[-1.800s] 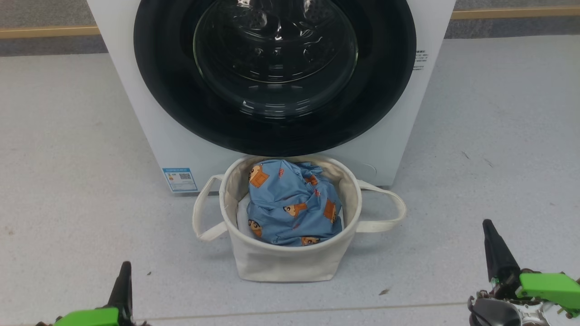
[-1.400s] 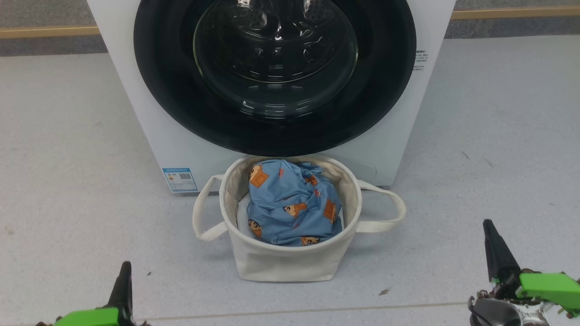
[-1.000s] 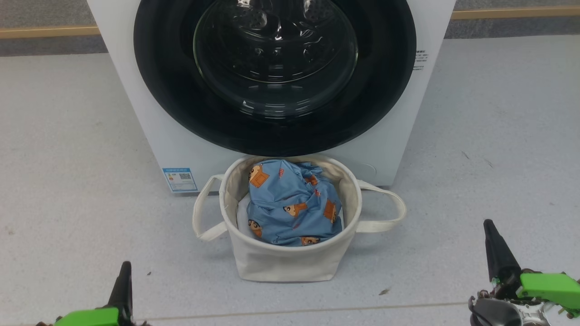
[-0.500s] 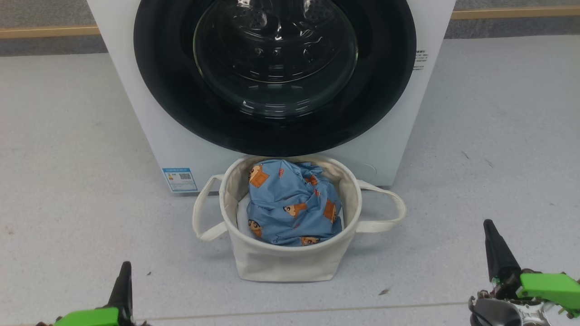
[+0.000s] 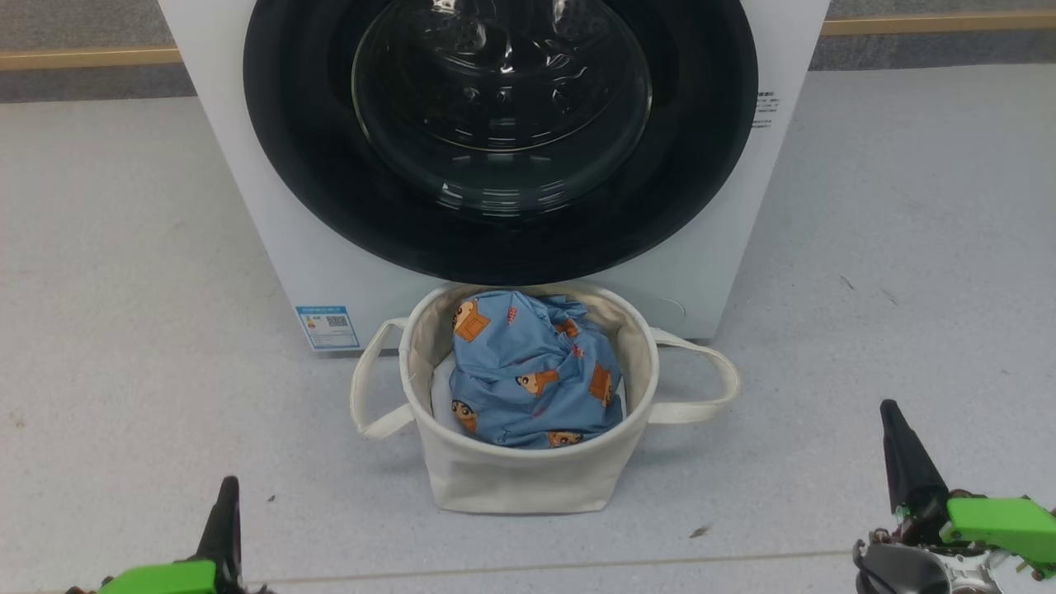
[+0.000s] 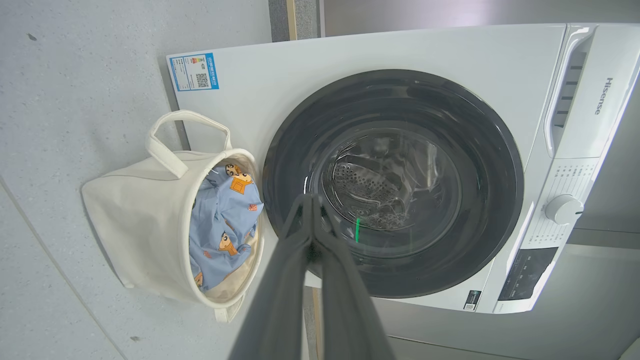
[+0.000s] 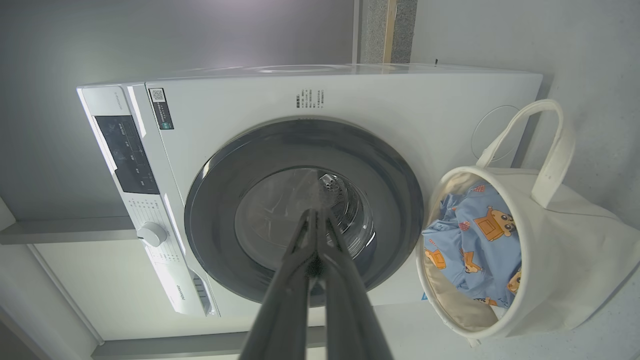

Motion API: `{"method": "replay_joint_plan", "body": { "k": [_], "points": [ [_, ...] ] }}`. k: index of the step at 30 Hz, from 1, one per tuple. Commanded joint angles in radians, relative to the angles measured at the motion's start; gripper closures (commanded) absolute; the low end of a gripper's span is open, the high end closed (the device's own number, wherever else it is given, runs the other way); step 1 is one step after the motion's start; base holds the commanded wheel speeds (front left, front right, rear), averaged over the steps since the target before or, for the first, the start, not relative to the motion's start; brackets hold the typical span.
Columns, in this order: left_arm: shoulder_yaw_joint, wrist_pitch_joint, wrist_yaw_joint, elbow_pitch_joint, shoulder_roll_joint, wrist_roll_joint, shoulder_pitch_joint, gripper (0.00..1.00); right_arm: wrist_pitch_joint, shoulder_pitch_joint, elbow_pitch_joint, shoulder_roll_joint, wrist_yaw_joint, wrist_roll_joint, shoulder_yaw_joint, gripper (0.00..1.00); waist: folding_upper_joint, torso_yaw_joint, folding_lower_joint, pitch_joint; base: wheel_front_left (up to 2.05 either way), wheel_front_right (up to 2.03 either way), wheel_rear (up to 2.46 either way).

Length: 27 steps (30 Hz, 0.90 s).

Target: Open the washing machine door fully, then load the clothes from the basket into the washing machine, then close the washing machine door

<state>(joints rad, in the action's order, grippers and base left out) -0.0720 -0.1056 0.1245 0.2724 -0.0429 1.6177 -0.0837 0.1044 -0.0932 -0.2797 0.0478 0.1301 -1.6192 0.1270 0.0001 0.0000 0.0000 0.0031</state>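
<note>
Unmoved since earlier, both jaws pressed shut and empty, door [image 5: 500,140] closed on washer [image 5: 693,280], clothes [image 5: 532,371] heaped in basket [image 5: 528,487] just before it: best hook door's rim edge, swing wide, mind basket below.

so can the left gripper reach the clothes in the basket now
Probably yes: the basket is open-topped, the clothes lie uncovered, and nothing stands between them and the left gripper.

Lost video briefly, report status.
Left claw shut, right claw shut, both empty. Washing machine door closed. Clothes in basket. Basket directly before door, may block swing.
</note>
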Motion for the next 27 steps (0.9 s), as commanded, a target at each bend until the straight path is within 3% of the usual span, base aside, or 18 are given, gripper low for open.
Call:
{"method": "replay_joint_plan", "body": {
  "k": [1,27],
  "points": [
    [-0.041,-0.007,0.006,-0.027,-0.009,-0.008,-0.024,1.00,0.006,-0.014,0.035,0.005,0.001,0.008,-0.016,1.00,-0.0001,0.000,0.0000,0.000,0.00,0.00,0.00],
    [-0.042,-0.007,0.006,-0.027,-0.008,-0.009,-0.024,1.00,0.007,-0.015,0.035,0.004,0.001,0.009,-0.015,1.00,-0.0001,0.000,0.0000,0.000,0.00,0.00,0.00]
  ]
}}
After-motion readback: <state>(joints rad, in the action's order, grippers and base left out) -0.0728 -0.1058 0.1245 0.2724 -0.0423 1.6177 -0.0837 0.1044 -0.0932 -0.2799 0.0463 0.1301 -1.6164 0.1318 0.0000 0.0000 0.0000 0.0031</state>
